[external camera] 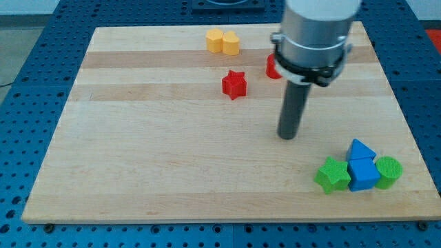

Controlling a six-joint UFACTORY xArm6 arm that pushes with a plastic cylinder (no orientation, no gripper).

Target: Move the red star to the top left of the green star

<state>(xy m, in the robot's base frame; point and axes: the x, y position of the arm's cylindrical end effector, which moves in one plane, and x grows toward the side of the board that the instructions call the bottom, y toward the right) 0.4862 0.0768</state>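
The red star (234, 84) lies on the wooden board (138, 151), above centre. The green star (333, 175) lies near the view's bottom right, touching a blue cube (363, 173). My tip (287, 136) rests on the board to the right of and below the red star, and above and left of the green star. It touches no block.
A blue triangle (360, 150) and a green cylinder (388, 171) cluster with the blue cube. Two yellow blocks (222, 42) sit at the view's top. A second red block (273, 67) is partly hidden behind the arm.
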